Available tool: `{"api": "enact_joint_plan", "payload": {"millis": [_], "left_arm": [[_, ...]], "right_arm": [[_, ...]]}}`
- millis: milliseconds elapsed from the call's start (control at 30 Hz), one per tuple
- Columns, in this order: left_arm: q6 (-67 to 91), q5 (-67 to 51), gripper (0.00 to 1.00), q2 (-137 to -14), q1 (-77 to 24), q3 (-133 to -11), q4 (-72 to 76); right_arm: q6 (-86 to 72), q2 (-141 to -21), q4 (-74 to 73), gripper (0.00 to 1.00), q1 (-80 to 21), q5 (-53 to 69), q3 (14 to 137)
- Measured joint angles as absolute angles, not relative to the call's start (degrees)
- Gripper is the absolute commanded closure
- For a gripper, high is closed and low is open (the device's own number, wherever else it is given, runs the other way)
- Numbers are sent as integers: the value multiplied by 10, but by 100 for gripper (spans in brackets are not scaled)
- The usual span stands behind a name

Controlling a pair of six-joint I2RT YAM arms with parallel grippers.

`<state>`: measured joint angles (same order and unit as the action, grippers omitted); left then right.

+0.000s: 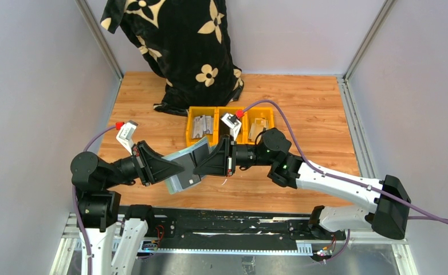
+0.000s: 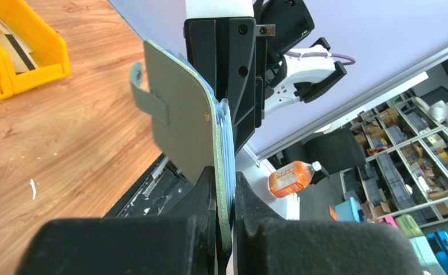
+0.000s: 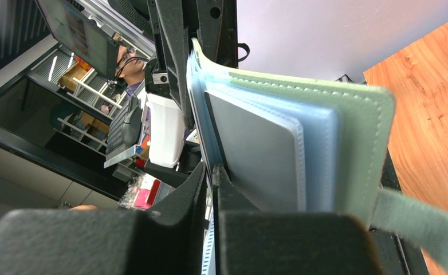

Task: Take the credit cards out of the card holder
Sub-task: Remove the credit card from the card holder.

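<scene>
The card holder [image 1: 183,172] is held up off the tabletop [image 1: 325,109], on the near side of the row of yellow bins [image 1: 201,110] and toward its left end, opened between the two arms. The left hand [image 2: 224,182] is clenched on the edge of the sage-green cover, with the snap tab [image 2: 150,97] hanging free. The right hand [image 3: 212,179] is set over the pale blue inner leaves with its fingers nearly together; the leaves are pinched there. A tan card [image 1: 260,127] is seen lying in the rightmost bin, so part of the job is judged done. A grey panel [image 3: 256,154] in the front pocket may be a card or only lining. The likely failure is that a pocket leaf is gripped instead of a card, so that the holder is twisted out of the left hand's narrow hold. A card drawn half out could also slip and fall short of the bins.
</scene>
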<state>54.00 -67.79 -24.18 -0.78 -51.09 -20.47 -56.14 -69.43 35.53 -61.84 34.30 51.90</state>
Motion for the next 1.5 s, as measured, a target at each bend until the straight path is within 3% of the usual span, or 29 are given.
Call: {"api": "enact_joint_plan", "payload": {"millis": [133, 333, 700, 900, 1000, 1200, 1500], "left_arm": [[536, -671, 69, -241, -8, -511, -208], [536, -679, 65, -236, -8, -511, -211], [536, -697, 71, -234, -8, -511, -211], [531, -704, 100, -234, -8, -511, -212], [529, -710, 100, -234, -8, -511, -211], [522, -728, 100, -235, -8, -514, -213], [496, -744, 100, -235, -8, -533, -235]], "right_arm": [[-559, -691, 352, 100, -618, 343, 519], [-559, -679, 350, 100, -620, 299, 512], [-560, -639, 352, 100, -620, 243, 487], [-565, -638, 368, 100, -620, 251, 485], [-565, -638, 375, 97, -618, 265, 484], [-567, -649, 382, 78, -617, 296, 490], [-568, -690, 389, 89, -611, 343, 549]]}}
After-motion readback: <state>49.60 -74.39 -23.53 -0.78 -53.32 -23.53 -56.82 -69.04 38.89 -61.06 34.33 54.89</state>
